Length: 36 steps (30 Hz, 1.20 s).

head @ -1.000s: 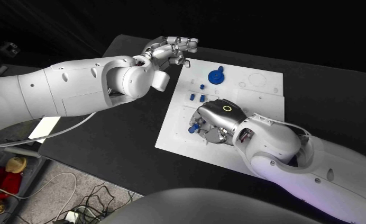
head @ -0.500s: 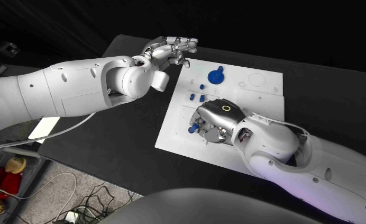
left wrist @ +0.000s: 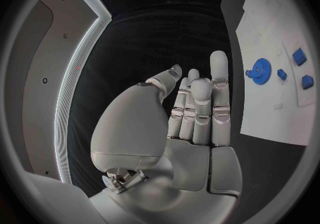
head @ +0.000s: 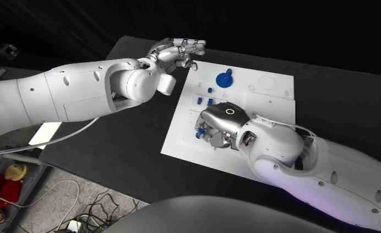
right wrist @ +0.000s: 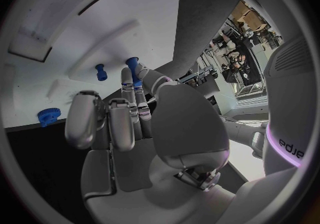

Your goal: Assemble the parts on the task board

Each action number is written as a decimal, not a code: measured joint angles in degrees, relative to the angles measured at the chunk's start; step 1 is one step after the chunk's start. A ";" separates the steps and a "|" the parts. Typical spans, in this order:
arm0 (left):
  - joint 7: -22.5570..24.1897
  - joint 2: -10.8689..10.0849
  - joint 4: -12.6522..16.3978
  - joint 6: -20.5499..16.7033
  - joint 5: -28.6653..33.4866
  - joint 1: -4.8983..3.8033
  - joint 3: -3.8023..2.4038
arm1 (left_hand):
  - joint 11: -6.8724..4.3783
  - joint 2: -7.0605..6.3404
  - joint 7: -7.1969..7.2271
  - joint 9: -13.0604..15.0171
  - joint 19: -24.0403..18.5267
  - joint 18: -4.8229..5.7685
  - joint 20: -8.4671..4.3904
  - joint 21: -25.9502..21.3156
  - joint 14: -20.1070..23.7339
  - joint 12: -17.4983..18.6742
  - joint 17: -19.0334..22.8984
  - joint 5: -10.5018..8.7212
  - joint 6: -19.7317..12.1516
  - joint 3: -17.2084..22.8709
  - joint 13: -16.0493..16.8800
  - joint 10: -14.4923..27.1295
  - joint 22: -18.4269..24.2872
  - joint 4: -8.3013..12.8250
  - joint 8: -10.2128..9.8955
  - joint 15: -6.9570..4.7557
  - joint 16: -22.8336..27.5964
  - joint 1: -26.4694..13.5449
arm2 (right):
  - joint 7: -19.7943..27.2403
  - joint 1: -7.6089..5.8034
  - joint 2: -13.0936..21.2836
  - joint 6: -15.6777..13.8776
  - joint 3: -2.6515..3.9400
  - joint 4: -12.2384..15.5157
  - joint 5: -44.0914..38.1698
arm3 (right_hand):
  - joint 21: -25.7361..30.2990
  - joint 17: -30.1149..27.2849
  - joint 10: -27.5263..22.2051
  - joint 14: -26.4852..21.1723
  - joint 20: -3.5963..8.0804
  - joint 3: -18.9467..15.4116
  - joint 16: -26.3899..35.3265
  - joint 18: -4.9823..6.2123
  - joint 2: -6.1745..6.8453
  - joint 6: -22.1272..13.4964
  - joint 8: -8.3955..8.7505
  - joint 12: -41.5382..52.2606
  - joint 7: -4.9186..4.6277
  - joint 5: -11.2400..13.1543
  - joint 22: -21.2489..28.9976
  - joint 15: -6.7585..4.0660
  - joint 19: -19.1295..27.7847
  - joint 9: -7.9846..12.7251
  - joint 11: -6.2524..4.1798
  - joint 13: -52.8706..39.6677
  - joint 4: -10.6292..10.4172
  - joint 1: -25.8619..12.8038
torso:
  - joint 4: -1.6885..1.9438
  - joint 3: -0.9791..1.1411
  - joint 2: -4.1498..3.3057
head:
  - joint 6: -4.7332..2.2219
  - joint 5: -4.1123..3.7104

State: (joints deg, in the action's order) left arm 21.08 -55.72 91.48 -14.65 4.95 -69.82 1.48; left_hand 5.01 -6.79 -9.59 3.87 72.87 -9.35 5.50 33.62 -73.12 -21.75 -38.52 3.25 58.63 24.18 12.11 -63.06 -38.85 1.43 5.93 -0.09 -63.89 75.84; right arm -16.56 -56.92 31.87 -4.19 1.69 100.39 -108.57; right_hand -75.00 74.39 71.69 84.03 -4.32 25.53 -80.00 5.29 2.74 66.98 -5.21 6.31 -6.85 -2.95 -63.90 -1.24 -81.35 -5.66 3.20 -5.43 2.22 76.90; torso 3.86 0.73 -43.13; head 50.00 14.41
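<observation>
On the black bench (head: pixel 127 150) sits our white board (head: pixel 274 92), and both of our hands are in play. Our right hand (head: pixel 224 124) is down low over the near left part of the board, palm turned downward. From the right wrist camera we see its fingers (right wrist: pixel 128 82) stretched out with a small blue peg (right wrist: pixel 132 66) right at their tips, touching it; whether the peg is truly pinched or just pressed we cannot tell from here. Just beside it, a second small blue peg (right wrist: pixel 101 72) stands free on the white surface. Peeking out at the left side of that hand in the head view is a bit of blue (head: pixel 201 133), close against the fingers.

Further up the board, a blue gear (head: pixel 226 79) lies flat near the far left corner, well apart from the right hand. Between the gear and the hand we spot a little cluster of blue blocks (head: pixel 206 101), resting on the board untouched.

Our left hand (head: pixel 176 51) hovers off the board, just beyond its far left corner, above the dark bench. Its fingers (left wrist: pixel 218 93) are straight, held close side by side, and they hold nothing at all. From that wrist we look past them to the gear and three of the blocks lying on the white plate.
</observation>
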 measured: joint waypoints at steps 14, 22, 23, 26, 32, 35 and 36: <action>-0.05 -0.10 0.07 -0.01 0.00 -0.01 0.00 | -0.11 0.00 0.00 0.00 0.00 0.00 0.00 0.00 0.00 0.00 0.11 0.00 0.00 0.00 0.01 0.11 0.00 0.00 0.00 0.00 0.00 0.00 | 0.19 -0.42 -0.38 -0.84 -0.60 -0.75 0.06 | 4.57 -5.19 -12.75 -0.08 -1.64 -6.50 3.99 0.00 4.15 -13.08 1.48 -2.64 -1.19 -0.50 6.62 1.42 2.07 1.79 2.64 1.75 -2.97 -3.66 | 0.01 0.03 0.01 | 0.00 0.15; -0.09 -0.12 0.04 -0.01 0.00 -0.01 0.00 | -0.21 0.00 0.00 0.00 0.00 0.00 0.00 0.00 0.20 0.00 0.33 0.00 0.00 0.00 0.05 0.21 -0.01 0.00 0.00 0.20 0.00 0.00 | 0.81 -0.44 0.43 -4.15 -0.64 -0.31 0.18 | 5.34 -6.16 -14.77 0.00 -1.84 -9.44 4.44 0.00 4.29 -13.95 1.48 -1.70 -0.84 -0.50 8.09 1.66 2.27 1.79 2.88 1.70 -3.88 -3.51 | -0.03 0.10 0.01 | 0.00 -0.05; -0.09 -0.11 0.03 -0.01 0.00 -0.01 0.00 | -0.21 0.00 0.00 0.00 0.00 0.00 0.00 0.00 0.20 0.00 0.33 0.00 0.00 0.00 0.05 0.21 -0.01 0.00 0.00 0.20 0.00 0.00 | 1.03 -0.42 0.78 -5.02 -0.64 -0.02 0.24 | 5.62 -6.30 -14.88 0.00 -1.84 -9.95 4.69 0.01 4.46 -13.95 1.48 -1.42 -0.84 -0.50 8.26 1.66 2.27 1.76 2.96 1.67 -3.92 -3.33 | -0.03 0.12 0.01 | 0.00 -0.10; -0.11 -0.12 -0.02 -0.01 0.00 -0.01 0.00 | -0.21 0.00 0.00 0.00 0.00 0.00 0.00 0.00 0.20 0.00 0.33 0.00 0.00 0.00 0.05 0.21 -0.01 0.00 0.00 0.20 0.00 0.00 | 1.75 -0.39 1.96 -7.35 -0.64 0.84 0.58 | 6.28 -6.85 -15.09 0.00 -1.93 -12.25 5.20 0.89 4.90 -13.94 1.48 -0.62 -0.85 -0.50 9.04 1.66 2.59 1.66 2.75 1.67 -4.76 -2.89 | -0.06 0.16 0.01 | -0.07 -0.26; -0.12 -0.14 -0.21 0.00 0.00 -0.01 0.00 | -0.21 0.00 0.00 0.00 0.00 -0.01 0.00 0.00 0.20 0.00 0.33 0.00 0.00 0.00 0.04 0.21 -0.01 0.00 0.00 0.20 0.00 0.00 | 5.04 -0.42 7.05 -13.18 -0.17 3.44 3.86 | 8.23 -9.23 -12.03 0.00 -1.63 -16.08 7.21 0.89 3.93 -12.64 1.19 3.00 -1.51 -1.07 11.70 1.66 3.51 1.41 1.88 1.00 -6.93 -1.52 | -0.16 0.17 0.13 | -0.82 -1.22; -0.13 -0.11 -0.30 0.01 0.00 0.00 0.01 | -0.01 0.00 0.00 0.00 0.00 0.00 0.00 0.00 0.20 0.00 0.33 0.00 0.00 0.00 0.04 0.41 0.04 0.00 0.00 0.20 0.00 0.00 | 7.51 -0.84 11.34 -16.27 0.25 4.53 9.38 | 6.63 -7.25 -7.54 0.00 -0.92 -16.36 5.94 0.90 3.03 -10.33 0.24 5.68 -2.01 -2.36 8.88 1.21 2.49 1.04 1.74 0.08 -7.20 -0.62 | -0.32 0.17 0.34 | -1.43 -2.22; -0.14 -0.13 -0.36 0.01 0.00 0.01 0.01 | 0.00 0.00 0.00 0.00 0.00 0.00 0.00 0.00 0.20 0.00 0.33 0.00 0.00 0.00 0.04 0.41 0.05 0.00 0.00 0.20 0.00 0.00 | 8.46 -1.13 13.51 -17.33 0.41 5.16 12.70 | 5.26 -5.68 -5.88 0.00 -0.90 -16.53 4.72 0.90 3.00 -9.69 -0.09 6.60 -2.05 -2.86 6.83 1.21 1.67 0.92 1.64 -0.34 -7.37 -0.59 | -0.44 0.17 0.45 | -1.77 -2.89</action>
State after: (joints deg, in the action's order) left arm 20.94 -55.85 91.12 -14.64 4.95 -69.82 1.49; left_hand 5.00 -6.79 -9.59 3.87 72.87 -9.34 5.50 33.63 -72.92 -21.75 -38.19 3.25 58.63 24.18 12.16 -62.65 -38.80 1.43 5.93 0.11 -63.89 75.83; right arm -8.10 -58.05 45.38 -21.52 2.10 105.55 -95.87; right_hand -69.74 68.71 65.81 84.03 -5.22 9.00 -75.28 6.19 5.73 57.29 -5.31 12.91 -8.89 -5.81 -57.06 -0.02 -79.68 -4.74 4.84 -5.76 -5.15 76.31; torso 3.41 0.90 -42.68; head 48.23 11.52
